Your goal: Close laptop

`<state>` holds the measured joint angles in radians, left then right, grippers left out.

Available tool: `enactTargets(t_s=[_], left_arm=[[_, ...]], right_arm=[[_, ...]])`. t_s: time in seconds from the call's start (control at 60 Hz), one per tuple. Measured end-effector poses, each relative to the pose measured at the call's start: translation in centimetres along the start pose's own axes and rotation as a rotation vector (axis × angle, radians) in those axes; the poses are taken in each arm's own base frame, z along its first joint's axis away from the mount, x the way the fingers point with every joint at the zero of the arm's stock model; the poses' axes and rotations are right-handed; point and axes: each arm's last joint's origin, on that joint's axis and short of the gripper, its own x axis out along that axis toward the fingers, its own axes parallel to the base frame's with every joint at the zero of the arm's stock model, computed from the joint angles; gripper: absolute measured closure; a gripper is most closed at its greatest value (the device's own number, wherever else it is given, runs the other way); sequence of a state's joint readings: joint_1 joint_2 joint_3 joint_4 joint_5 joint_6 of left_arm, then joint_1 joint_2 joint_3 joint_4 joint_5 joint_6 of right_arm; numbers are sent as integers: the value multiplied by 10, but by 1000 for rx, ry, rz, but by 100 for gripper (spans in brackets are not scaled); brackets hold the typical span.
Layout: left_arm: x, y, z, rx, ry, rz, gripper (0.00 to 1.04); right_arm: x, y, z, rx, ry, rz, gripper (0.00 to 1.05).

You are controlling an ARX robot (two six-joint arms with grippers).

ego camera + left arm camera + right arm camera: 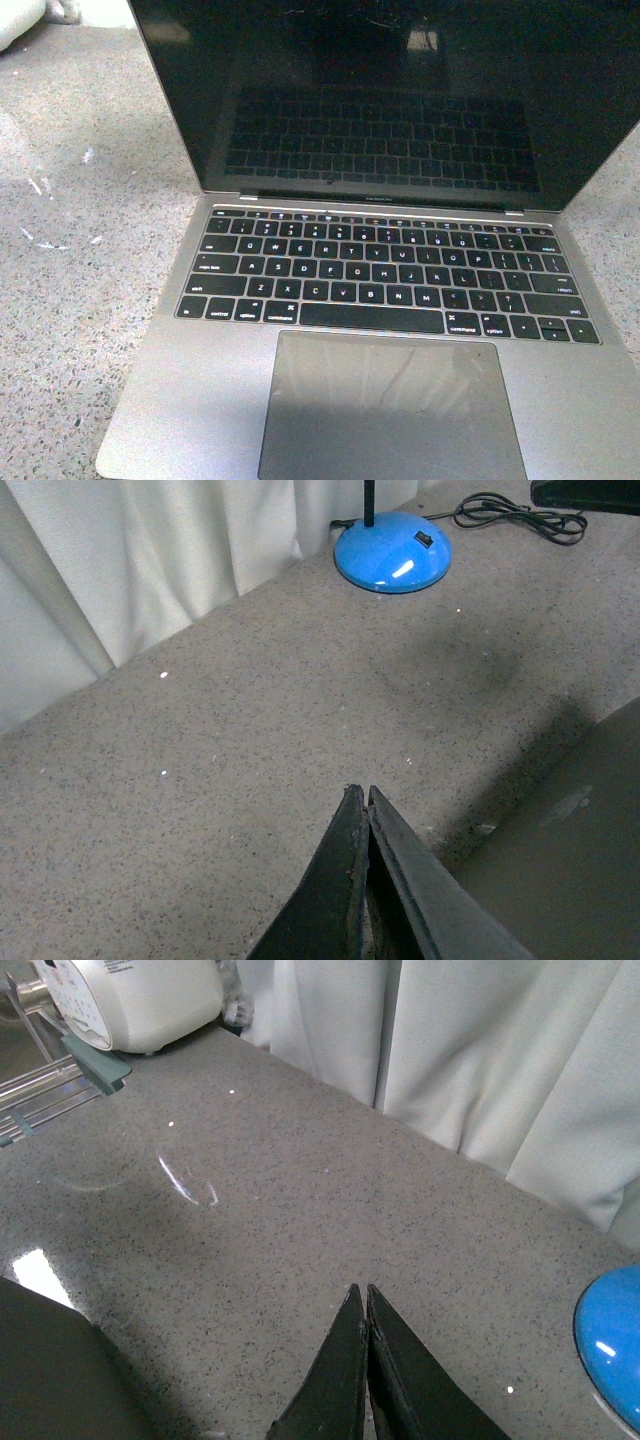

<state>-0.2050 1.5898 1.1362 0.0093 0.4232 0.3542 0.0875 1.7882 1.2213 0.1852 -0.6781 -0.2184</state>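
The grey laptop (380,290) stands open on the speckled counter and fills the front view, with black keys, a large trackpad and a glossy black screen tilted back. Neither arm shows in the front view. In the left wrist view my left gripper (361,792) is shut and empty above the counter, with the laptop's grey lid (570,850) just beside it. In the right wrist view my right gripper (359,1290) is shut and empty above the counter, with a dark corner of the laptop (60,1370) off to one side.
A blue lamp base (392,552) with a black cable (520,518) stands by the white curtain (150,560); it also shows in the right wrist view (612,1345). A white appliance (130,1000) and a metal rack (50,1085) stand further along the counter.
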Motion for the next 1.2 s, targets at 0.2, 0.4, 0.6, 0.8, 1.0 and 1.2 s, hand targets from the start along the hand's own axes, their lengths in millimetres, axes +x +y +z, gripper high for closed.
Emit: enactTargets(t_s=[0.2,0.4,0.6,0.8,1.0,1.2], left_arm=[[11,-4,-16,-23,47,-20,101],[2,-15,-35,-44,96,-71,101],[-11,-29,-74,-67,185,-92,101],[-38,-50,-104,-91,219,-112,101],[-62,-78,-136,-117,287,-146,101],[-76,-102,-161,-132,321,-176,101]], right_arm=[[2,0,-6,46,-11,11,103],[-1,12,-31,146,-25,5,103],[-7,38,-56,277,-75,-17,103],[-22,62,-94,543,-165,-64,103],[-51,89,-151,947,-255,-263,103],[-69,119,-194,1154,-153,-314,103]])
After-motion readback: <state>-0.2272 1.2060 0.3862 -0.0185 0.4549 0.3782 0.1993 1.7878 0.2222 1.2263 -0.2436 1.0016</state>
